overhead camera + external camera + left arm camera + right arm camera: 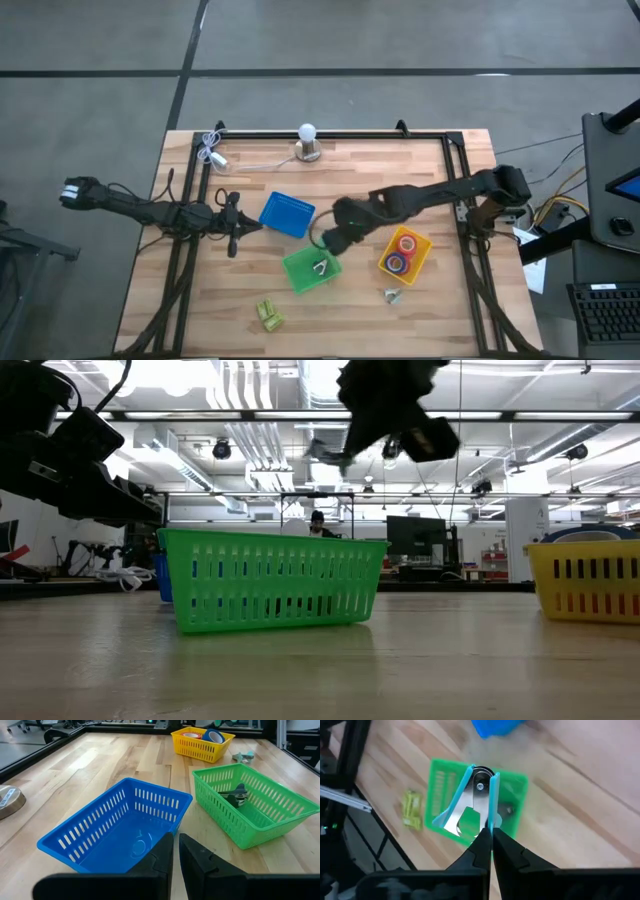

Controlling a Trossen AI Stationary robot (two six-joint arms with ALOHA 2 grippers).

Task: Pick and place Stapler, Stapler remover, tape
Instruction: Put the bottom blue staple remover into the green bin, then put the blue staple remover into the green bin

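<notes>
My right gripper (335, 237) hangs above the green bin (312, 270), shut on a stapler remover (479, 795) with pale blue grips and metal claws. The low view shows this gripper (385, 415) high over the green bin (270, 580). A second stapler remover (235, 795) lies inside the green bin, and a third (390, 294) rests on the table. Red and blue tape rolls (404, 252) sit in the yellow bin (420, 262). Yellow-green staplers (268, 315) lie near the table's near edge. My left gripper (176, 855) is shut and empty beside the blue bin (287, 214). My right gripper pinches the stapler remover between its two fingers at one pale blue grip (492, 817), coming from above and pointing down. The remover is lifted clear over the green bin, with its rivet end (480, 784) pointing away from the fingers and its claws spread.
A lamp bulb on a round base (307, 143) stands by the far edge, its white cable (212, 150) running toward the far left corner. Black frame rails (465, 200) run along both sides of the table. Bare wood lies between the bins and the near edge.
</notes>
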